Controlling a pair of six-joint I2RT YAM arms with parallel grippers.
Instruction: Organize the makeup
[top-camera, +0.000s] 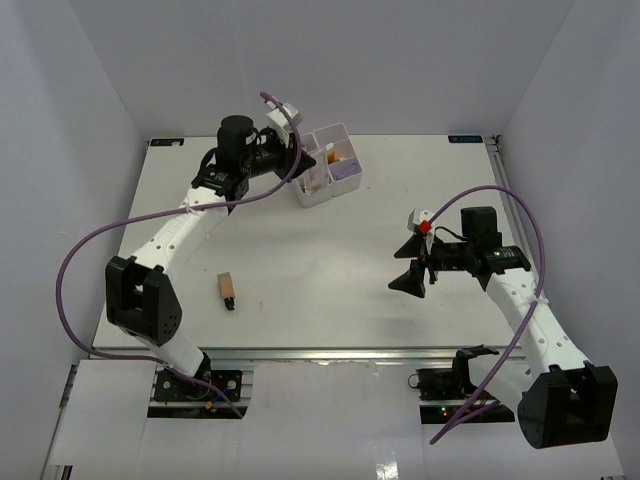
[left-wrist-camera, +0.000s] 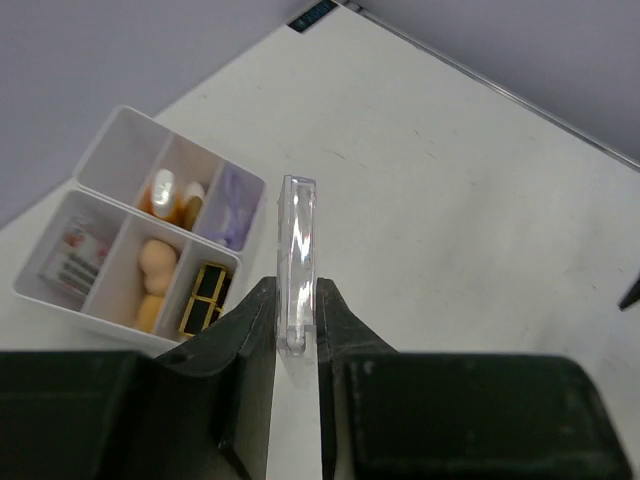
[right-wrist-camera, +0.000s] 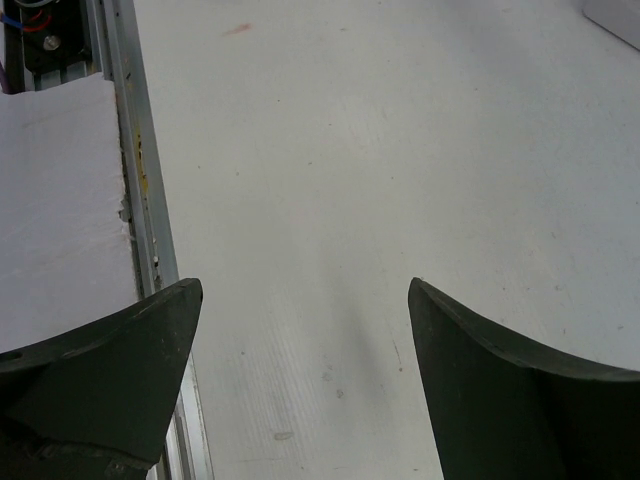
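Palette (left-wrist-camera: 298, 260), clear, pinched on edge in your left tool (left-wrist-camera: 297, 330): keep it upright, lower slowly into the box (left-wrist-camera: 112, 262); right tool (right-wrist-camera: 305, 290) spread, empty.

My right gripper (right-wrist-camera: 300, 300) hangs spread over open table (top-camera: 330, 250) with room on every side, my left gripper (left-wrist-camera: 297, 315), clamped on the clear palette (left-wrist-camera: 298, 250), has the white box (top-camera: 312, 195) and its walls just beside it, and the tan bottle (top-camera: 227, 290) lies alone nearer my bases, well apart from both.
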